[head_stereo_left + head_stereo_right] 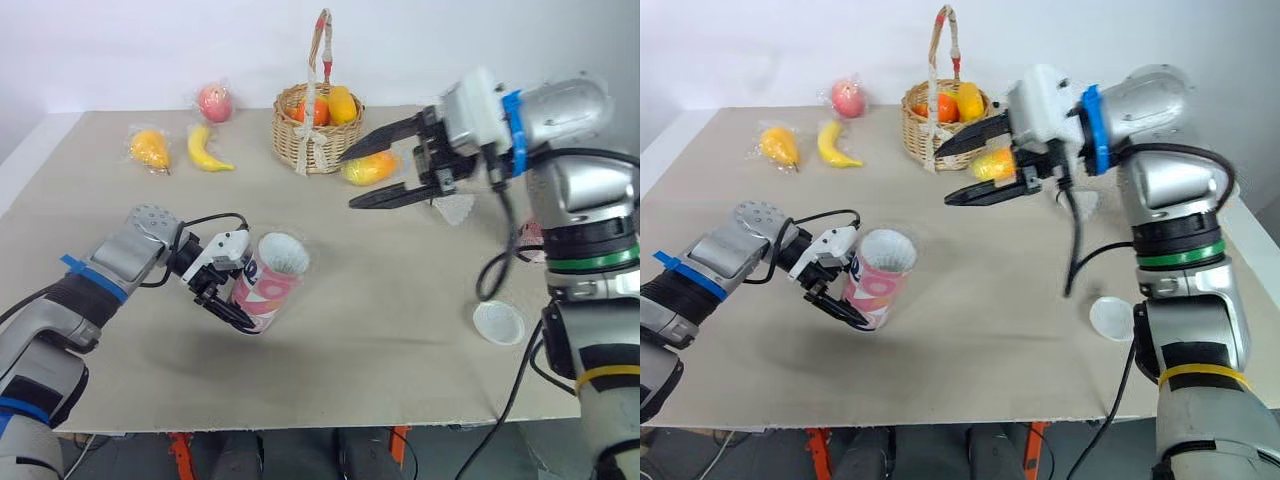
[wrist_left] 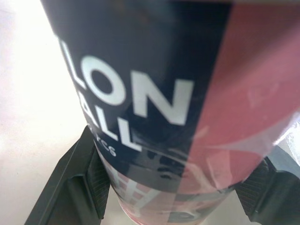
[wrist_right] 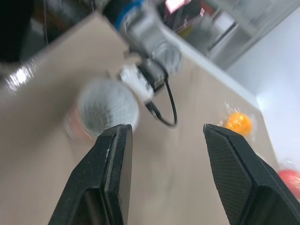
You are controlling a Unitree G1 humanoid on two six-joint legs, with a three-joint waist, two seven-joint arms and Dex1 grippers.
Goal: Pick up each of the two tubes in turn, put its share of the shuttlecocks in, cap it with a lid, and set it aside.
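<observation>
Now | left gripper (image 1: 240, 305) fingers clamped on tilted tube (image 1: 272, 272) | right gripper (image 1: 347, 181) fingers wide, empty | keep your tube steady, fetch lid (image 1: 498, 322)

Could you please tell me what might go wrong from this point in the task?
1. The left pincer holds the tube tilted and gripped near its lower end, so the uncapped shuttlecocks might slide out, or the tube might slip.
2. The lid lies close to the table's right edge beside the right arm's cable; a swing could knock it off.
3. The open right pincer hangs near the basket and could bump it.
</observation>
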